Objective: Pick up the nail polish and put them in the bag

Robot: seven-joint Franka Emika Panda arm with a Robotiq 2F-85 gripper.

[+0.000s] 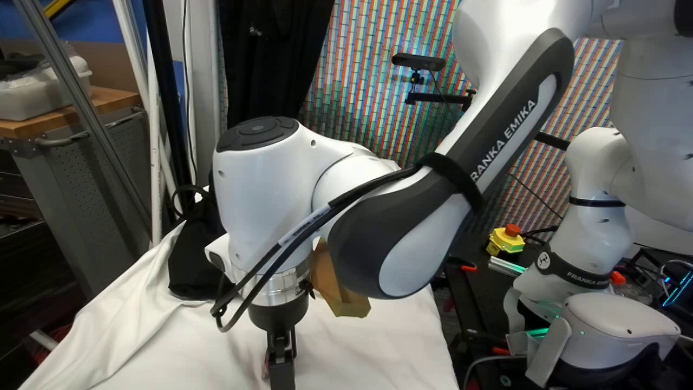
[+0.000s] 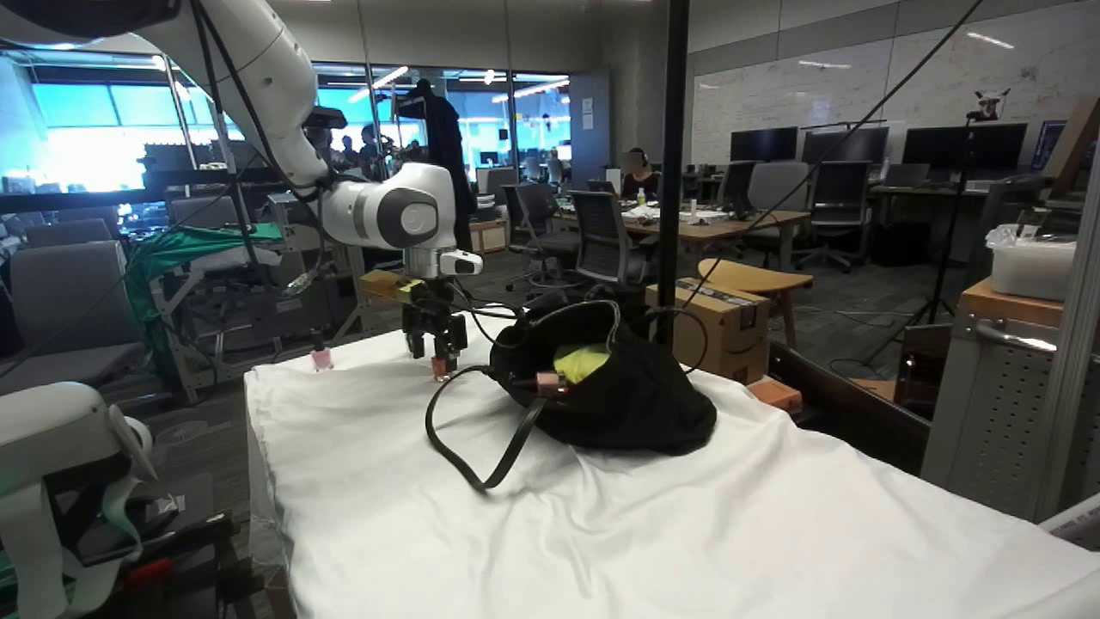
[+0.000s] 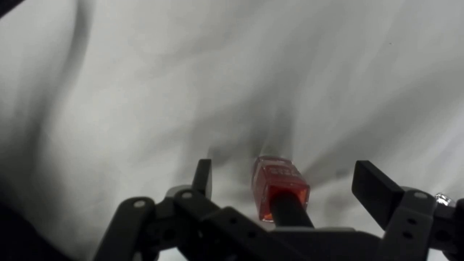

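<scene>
A red nail polish bottle (image 3: 281, 177) with a slim black cap stands on the white cloth. My gripper (image 3: 284, 175) is open around it, with a gap between the bottle and each of the fingers (image 3: 375, 190). The same red bottle (image 2: 440, 369) shows below the gripper (image 2: 435, 344) in an exterior view. Farther off, a pink bottle (image 2: 321, 358) with a dark cap stands near the table's far edge. The black bag (image 2: 636, 404) lies slumped with its mouth open. A pinkish bottle (image 2: 550, 383) and something yellow-green (image 2: 582, 363) show in that mouth.
One bag handle (image 2: 481, 486) loops over the white cloth (image 2: 687, 533), which is wrinkled. A brown box-like object (image 1: 340, 287) shows behind the arm. At the wrist view's right edge, a shiny clear item (image 3: 443, 198) is partly hidden by a finger.
</scene>
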